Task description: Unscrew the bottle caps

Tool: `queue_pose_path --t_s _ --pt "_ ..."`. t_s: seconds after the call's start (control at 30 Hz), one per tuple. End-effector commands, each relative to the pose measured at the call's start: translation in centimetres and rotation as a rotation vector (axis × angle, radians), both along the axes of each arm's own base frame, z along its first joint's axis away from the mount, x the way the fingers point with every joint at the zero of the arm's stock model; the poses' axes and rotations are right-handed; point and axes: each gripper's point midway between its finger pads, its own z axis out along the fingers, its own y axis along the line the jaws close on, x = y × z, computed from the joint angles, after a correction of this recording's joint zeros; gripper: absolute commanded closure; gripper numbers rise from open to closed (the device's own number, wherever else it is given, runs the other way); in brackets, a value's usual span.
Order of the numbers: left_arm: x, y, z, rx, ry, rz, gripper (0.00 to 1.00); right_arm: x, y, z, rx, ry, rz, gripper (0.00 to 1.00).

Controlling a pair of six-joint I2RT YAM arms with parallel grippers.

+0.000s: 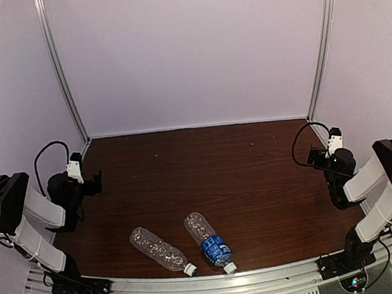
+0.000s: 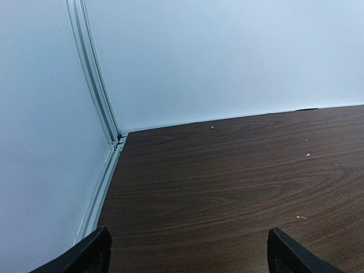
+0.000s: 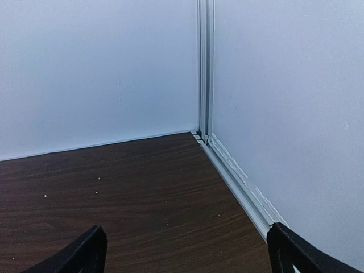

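Observation:
Two clear crinkled bottles lie on their sides near the table's front edge in the top view. The unlabelled bottle [image 1: 158, 248] has its white cap [image 1: 190, 268] on, pointing front right. The blue-labelled bottle [image 1: 208, 242] lies just right of it, its white cap [image 1: 230, 268] also on. My left gripper [image 1: 96, 182] is open at the left side, well away from both bottles. Over at the right side my right gripper [image 1: 313, 157] is open too. Both wrist views show only bare wood between the spread fingertips [image 2: 94, 250] [image 3: 85, 250], and no bottle.
The dark wood table [image 1: 205, 174] is walled in by white panels with metal corner rails [image 1: 61, 69] [image 1: 321, 44]. A metal rail [image 1: 216, 284] runs along the front edge just below the bottles.

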Motion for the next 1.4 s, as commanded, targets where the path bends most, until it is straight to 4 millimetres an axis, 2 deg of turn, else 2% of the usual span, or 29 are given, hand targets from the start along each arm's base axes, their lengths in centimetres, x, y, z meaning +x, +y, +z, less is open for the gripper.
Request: queue_pose_path --t_s 0.0,0.03,0.13,0.2,0.3,0.33,0.37,0.4,0.47,0.53,0.6,0.67,0.73,0.8,0.97,1.03,1.07,1.23,1.37 --pt "0.5 -0.1 1.2 0.010 -0.049 -0.002 0.03 0.5 1.1 1.3 -0.037 0.009 0.063 0.00" --pt "0.5 -0.1 1.2 0.010 -0.048 -0.003 0.03 0.6 1.6 3.2 -0.046 -0.008 0.092 0.00" --pt "0.5 -0.2 1.2 0.010 -0.048 -0.009 0.03 0.3 1.9 7.1 0.024 -0.025 0.112 0.00" --pt "0.9 -0.2 1.7 0.011 -0.048 -0.010 0.03 -0.2 3.2 10.2 0.036 -0.079 0.190 0.00" --pt "4.5 0.3 3.1 0.019 0.096 0.011 0.03 -1.0 5.2 12.7 0.084 -0.105 0.309 0.00" --pt "5.4 -1.4 4.2 0.089 0.119 -0.107 0.03 -1.2 6.0 13.3 0.098 -0.104 0.353 0.00" --pt "5.7 -2.8 4.8 0.147 0.149 -0.214 0.03 -1.4 6.8 13.7 0.120 -0.102 0.400 0.00" --pt "5.7 -4.6 6.3 0.181 0.136 -0.332 0.03 -1.5 7.6 14.2 0.144 -0.099 0.447 0.00" --pt "3.7 -9.1 7.9 0.232 0.160 -0.659 0.03 -1.6 9.2 14.7 0.203 -0.087 0.532 0.00" --pt "0.1 -13.4 8.6 0.269 0.218 -0.960 0.03 -1.8 10.9 15.0 0.254 -0.070 0.621 0.00" --pt "-4.1 -17.1 7.7 0.384 0.279 -1.190 0.03 -2.1 12.3 15.5 0.275 -0.061 0.677 0.00" --pt "-8.7 -19.9 5.6 0.556 0.346 -1.370 0.03 -2.4 13.5 15.9 0.272 -0.054 0.709 0.00" --pt "-13.8 -21.4 3.2 0.697 0.437 -1.557 0.03 -2.7 14.4 16.3 0.252 -0.046 0.725 0.00" --pt "-18.5 -22.7 1.8 0.768 0.545 -1.720 0.03 -3.0 15.3 16.4 0.231 -0.030 0.738 0.00" --pt "-26.0 -24.1 0.6 0.837 0.720 -1.918 0.03 -3.5 16.8 15.7 0.219 -0.005 0.756 0.00" --pt "-27.9 -24.5 -0.1 0.868 0.753 -1.960 0.03 -3.4 17.2 15.1 0.228 0.004 0.754 0.00" --pt "-28.2 -24.6 -0.8 0.897 0.768 -1.952 0.03 -3.4 17.4 14.8 0.234 0.009 0.756 0.00" --pt "-27.2 -25.5 -4.3 0.989 0.760 -1.852 0.03 -3.2 18.8 14.0 0.251 0.032 0.787 0.00" --pt "-26.0 -25.6 -7.9 1.155 0.711 -1.743 0.02 -3.2 19.5 13.6 0.244 0.045 0.796 0.00"
